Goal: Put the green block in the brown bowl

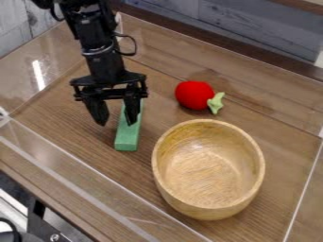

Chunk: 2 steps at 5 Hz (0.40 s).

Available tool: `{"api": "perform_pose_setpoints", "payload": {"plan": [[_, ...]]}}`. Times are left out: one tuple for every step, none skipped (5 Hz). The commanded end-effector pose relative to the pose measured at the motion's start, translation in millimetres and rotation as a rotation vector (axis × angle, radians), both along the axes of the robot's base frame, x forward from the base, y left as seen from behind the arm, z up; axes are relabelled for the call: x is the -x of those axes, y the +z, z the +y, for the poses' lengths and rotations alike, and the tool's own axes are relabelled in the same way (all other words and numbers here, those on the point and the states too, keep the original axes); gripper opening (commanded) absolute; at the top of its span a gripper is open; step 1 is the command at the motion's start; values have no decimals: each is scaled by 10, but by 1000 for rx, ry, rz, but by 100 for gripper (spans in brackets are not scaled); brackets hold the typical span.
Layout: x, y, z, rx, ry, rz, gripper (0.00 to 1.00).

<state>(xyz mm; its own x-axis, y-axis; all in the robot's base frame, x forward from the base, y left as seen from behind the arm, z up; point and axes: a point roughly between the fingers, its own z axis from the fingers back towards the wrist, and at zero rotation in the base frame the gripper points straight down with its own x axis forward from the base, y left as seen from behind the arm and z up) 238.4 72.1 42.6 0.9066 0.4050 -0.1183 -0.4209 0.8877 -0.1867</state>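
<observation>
One brown bowl (209,168): round, light wood with visible grain and a thick rim, standing upright nearest the viewer, right of centre on the table (271,104). Nothing lies inside it.

One green block (128,133): flat, elongated, matte light green. It lies on the table just beside the bowl's left rim, outside the bowl, its long axis running roughly away from the viewer. It does not touch the rim. Its far end sits under the gripper.

One gripper (111,114): black, pointing steeply downward from a single dark arm (91,33) that reaches in from the upper left. Two fingers (96,110), spread wide. The right one comes down at or against the block's far end; the left one stands clear to the block's left over bare wood. The block is not clamped between them: it rests flat on the table, and the gap between the fingers is mostly empty.

One red toy fruit (194,93): round, with a green stem on its right side, lying on the table beyond the bowl and to the right of the gripper, well apart from the block.

One table: dark brown wood-grain top, bordered by a clear low wall (25,132) along the near and left edges.
</observation>
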Motion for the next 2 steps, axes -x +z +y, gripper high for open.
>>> {"api": "perform_pose_setpoints", "payload": {"plan": [[-47,76,20,-34,-12,-45,100],[-57,9,16,-42,-8,-39,100]]}}
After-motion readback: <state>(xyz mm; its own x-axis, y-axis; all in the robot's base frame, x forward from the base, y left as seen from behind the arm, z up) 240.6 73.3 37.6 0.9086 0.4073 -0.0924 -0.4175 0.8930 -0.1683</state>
